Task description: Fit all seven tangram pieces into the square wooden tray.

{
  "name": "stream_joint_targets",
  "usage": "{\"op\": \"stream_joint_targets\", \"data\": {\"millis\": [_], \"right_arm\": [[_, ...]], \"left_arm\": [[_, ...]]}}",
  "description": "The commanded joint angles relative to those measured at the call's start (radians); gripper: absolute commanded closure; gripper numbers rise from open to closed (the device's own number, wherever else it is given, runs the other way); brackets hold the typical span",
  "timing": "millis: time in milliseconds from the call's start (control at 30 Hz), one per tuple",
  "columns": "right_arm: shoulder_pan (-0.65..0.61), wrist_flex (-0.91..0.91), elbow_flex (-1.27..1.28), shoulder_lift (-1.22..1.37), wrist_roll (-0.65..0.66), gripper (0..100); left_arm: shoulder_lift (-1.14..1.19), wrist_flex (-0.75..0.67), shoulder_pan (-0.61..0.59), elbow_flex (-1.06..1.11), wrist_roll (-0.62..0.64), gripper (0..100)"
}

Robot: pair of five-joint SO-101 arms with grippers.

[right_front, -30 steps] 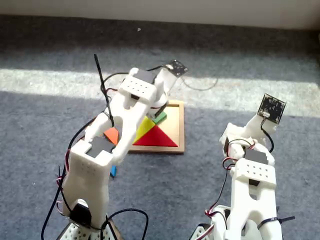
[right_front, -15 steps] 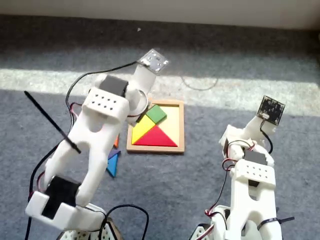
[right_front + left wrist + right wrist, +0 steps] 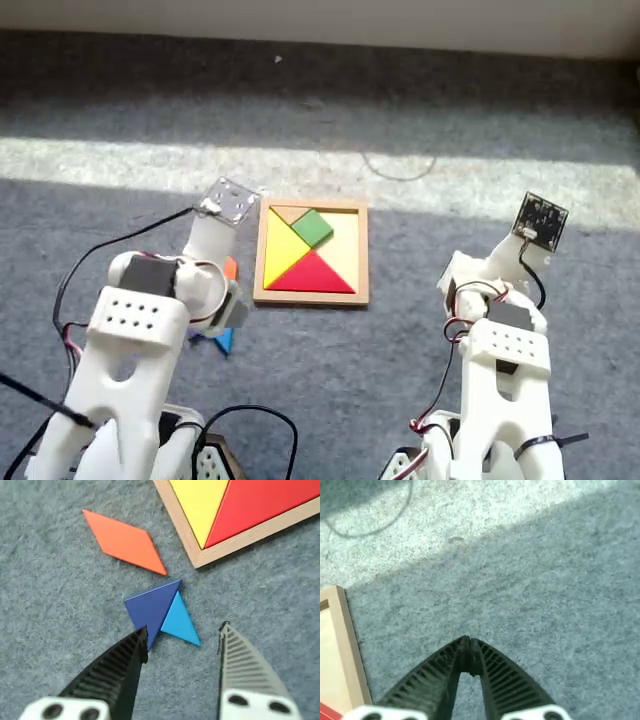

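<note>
Right now my left claw (image 3: 183, 628) hangs over the grey carpeted surface (image 3: 50, 630) with its two fingers spread wide and nothing gripped between them. I cannot tell whether the tips touch the carpet.

Two loose pieces lie edge to edge at the gap. The dark blue triangle (image 3: 150, 607) has one corner right at the black fingertip, and the light blue triangle (image 3: 179, 622) sits between the fingers, nearer the black one. Past that pair, a narrow strip of carpet away, lies the orange parallelogram (image 3: 125, 542), flat and on its own.

The corner of the square wooden tray (image 3: 185, 540) comes close to both the orange piece and the far tip of the dark blue triangle, but touches neither. Inside that corner, the yellow triangle (image 3: 200, 500) and the red triangle (image 3: 260, 505) meet along one seam. From the high view, a green square (image 3: 312, 228) is seated above the red triangle's apex, against the yellow one. The pale strip along the tray's other side could be a piece or bare wood, and I cannot tell which.

My right claw (image 3: 469, 652) has its fingers pressed together on nothing. It is over bare carpet, with the tray's side rim nearby. Open carpet lies around the tray on the near side and out towards the right arm (image 3: 500, 340).
</note>
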Motion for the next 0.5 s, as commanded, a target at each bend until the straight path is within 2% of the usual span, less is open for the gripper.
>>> {"op": "stream_joint_targets", "data": {"millis": [0,100,233,467], "right_arm": [[0.002,-0.019,-0.005,-0.028,0.011,98.8],[0.002,-0.019,-0.005,-0.028,0.011,98.8],[0.002,-0.019,-0.005,-0.028,0.011,98.8],[0.002,-0.019,-0.005,-0.028,0.011,98.8]], "left_arm": [[-0.107,-0.014,-0.096,0.081,-0.16,73],[-0.102,-0.014,-0.11,0.124,-0.252,73],[-0.051,-0.02,-0.11,0.134,-0.315,73],[0.137,-0.133,-0.104,0.136,-0.364,73]]}}
